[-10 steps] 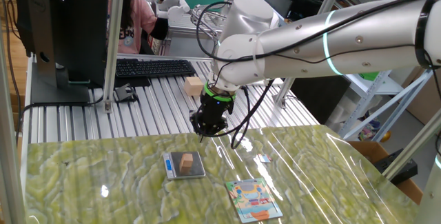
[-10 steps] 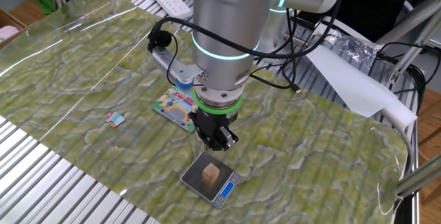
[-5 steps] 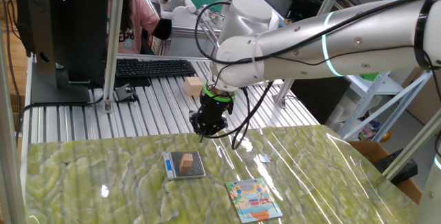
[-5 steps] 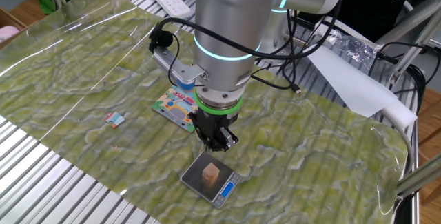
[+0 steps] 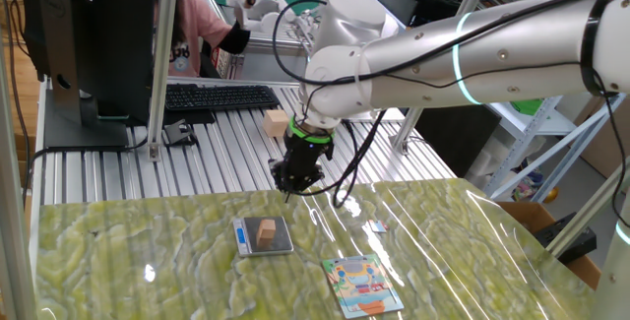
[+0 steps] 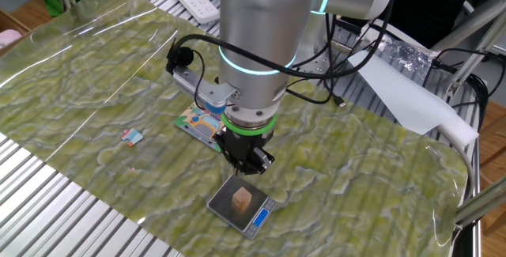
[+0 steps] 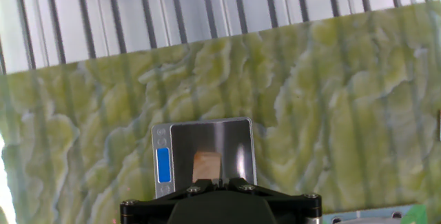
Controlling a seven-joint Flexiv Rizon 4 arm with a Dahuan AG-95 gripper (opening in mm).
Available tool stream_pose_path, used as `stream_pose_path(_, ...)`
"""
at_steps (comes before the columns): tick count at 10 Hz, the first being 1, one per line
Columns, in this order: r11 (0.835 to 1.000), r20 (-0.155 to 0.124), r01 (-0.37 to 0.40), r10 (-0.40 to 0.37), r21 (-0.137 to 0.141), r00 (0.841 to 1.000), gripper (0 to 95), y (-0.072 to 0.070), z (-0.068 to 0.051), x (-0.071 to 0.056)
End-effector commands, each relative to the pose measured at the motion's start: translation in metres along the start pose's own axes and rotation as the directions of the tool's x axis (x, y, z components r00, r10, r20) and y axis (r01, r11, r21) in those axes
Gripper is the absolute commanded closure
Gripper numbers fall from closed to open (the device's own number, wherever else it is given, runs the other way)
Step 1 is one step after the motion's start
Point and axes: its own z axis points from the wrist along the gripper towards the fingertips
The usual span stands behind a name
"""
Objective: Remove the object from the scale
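Observation:
The small tan wooden cube (image 5: 265, 229) sits in the middle of the grey pocket scale (image 5: 282, 244) on the green patterned mat. My gripper (image 5: 288, 190) hangs above the scale, apart from the cube, with its fingers together and nothing held. In the other fixed view the gripper (image 6: 247, 164) hovers just above the cube (image 6: 242, 201) and the scale (image 6: 224, 202). In the hand view the cube (image 7: 206, 166) and scale (image 7: 234, 148) lie straight ahead of the closed fingertips (image 7: 213, 180).
A colourful picture card (image 5: 362, 286) lies right of the scale near the front. A small scrap (image 5: 380, 226) lies on the mat. A pale wooden block (image 5: 277, 123) and a keyboard (image 5: 217, 96) sit on the slatted metal table behind.
The wrist has turned a little and the arm has shifted slightly; the gripper stays above the scale. The cube and scale have not moved.

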Motion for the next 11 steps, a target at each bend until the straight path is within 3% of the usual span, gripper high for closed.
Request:
stream_pose_path(1,0.998,-0.003,0.064,-0.064,-0.008,0.998,95.0,0.0007,0.0007,-0.0015)
stream_pose_path(4,0.998,-0.002,0.05,-0.05,-0.027,0.999,95.0,0.0007,0.0007,-0.0015)
stream_pose_path(11,0.999,0.017,0.033,-0.033,-0.024,0.999,95.0,0.0007,0.0007,-0.0015)
